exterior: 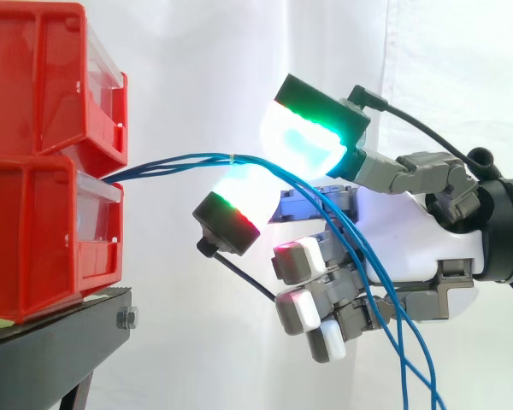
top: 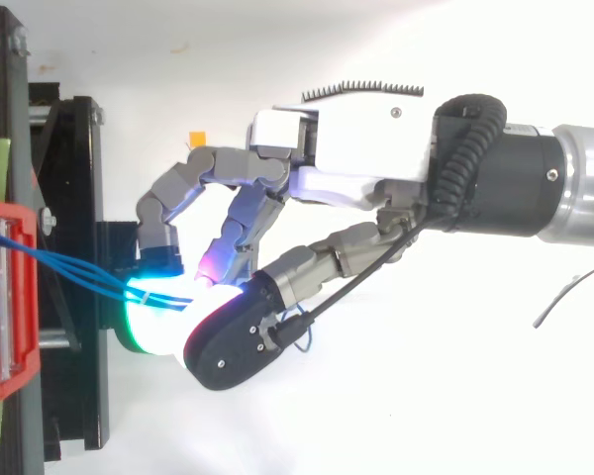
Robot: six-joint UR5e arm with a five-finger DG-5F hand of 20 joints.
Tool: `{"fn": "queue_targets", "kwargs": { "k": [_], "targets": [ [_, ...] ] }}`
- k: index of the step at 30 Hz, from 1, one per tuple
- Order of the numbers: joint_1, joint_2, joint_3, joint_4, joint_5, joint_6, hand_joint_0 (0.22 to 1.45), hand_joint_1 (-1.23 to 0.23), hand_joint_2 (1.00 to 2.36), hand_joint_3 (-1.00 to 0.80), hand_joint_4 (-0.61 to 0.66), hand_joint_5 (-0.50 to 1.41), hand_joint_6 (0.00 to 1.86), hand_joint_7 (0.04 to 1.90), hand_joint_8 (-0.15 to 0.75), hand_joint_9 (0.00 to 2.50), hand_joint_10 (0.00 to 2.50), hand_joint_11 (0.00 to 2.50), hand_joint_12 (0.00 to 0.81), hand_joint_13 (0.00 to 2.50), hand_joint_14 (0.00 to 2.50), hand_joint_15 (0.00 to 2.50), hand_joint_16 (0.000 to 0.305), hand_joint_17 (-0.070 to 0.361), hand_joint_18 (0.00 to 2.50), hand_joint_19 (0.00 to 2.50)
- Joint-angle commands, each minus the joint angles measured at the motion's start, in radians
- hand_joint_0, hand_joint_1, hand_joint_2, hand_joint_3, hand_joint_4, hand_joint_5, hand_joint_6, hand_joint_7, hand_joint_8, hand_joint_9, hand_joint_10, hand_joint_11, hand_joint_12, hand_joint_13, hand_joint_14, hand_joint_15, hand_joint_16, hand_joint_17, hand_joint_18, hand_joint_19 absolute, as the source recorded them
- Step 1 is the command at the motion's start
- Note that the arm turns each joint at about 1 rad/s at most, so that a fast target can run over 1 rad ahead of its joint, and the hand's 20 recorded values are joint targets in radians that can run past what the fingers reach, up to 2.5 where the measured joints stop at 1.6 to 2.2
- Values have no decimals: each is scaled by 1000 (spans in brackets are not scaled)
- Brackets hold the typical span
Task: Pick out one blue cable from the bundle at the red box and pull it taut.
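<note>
Starting at the fingertips, you have two glowing pads (exterior: 312, 141) pressed toward each other with the blue cables (exterior: 171, 162) caught between them. The other fingers (exterior: 299, 256) curl in below and hold nothing. I cannot tell whether the pinch has one strand or several.

From the hand (exterior: 410, 224) the cables run left in a shallow line, through a small white tie (exterior: 232, 158), into the mouth of the lower red box (exterior: 43, 239) on the black stand (exterior: 60, 342). Behind the pinch they hang loose past the palm.

Expect thin, light, limp and rather slick strands that will likely slip through a soft grip. The tie will probably drag the neighbours along. Take a single strand on the hand's side of the tie, where they fan apart, and pull away from the box gently.
</note>
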Motion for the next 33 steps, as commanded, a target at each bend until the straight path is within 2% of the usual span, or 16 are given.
{"fn": "queue_targets", "kwargs": {
  "k": [1,5,10,13,24,25,27,33],
  "targets": [
    [2,0,0,0,-1,0,614,-687,1000,-500,-77,-108,881,911,238,1047,29,751,322,961,26,667,44,100,830,805],
    [3,0,1,3,-1,-3,634,-746,1003,-473,-58,-116,890,903,239,1026,29,753,321,957,26,667,45,100,819,797],
    [3,0,1,2,1,-3,737,-806,1000,-500,-319,-151,947,928,213,962,30,761,311,942,24,648,44,98,820,754],
    [3,1,1,0,1,0,730,-839,1000,-500,-351,-155,952,902,209,952,28,752,306,924,25,648,44,99,821,736],
    [3,0,1,6,-1,0,689,-944,1000,-500,-238,-152,924,837,199,885,28,729,300,870,26,629,44,98,786,710],
    [3,0,1,8,1,0,657,-959,1000,-500,-166,-153,920,823,202,885,26,736,299,870,26,628,44,98,784,710],
    [3,0,1,8,-1,0,600,-954,1000,-500,-101,-152,910,800,198,882,29,734,302,868,25,634,44,100,779,716],
    [3,1,1,6,1,0,501,-875,1000,-500,-30,-154,861,744,221,877,27,713,331,860,23,616,51,114,787,699]
  ]
}}
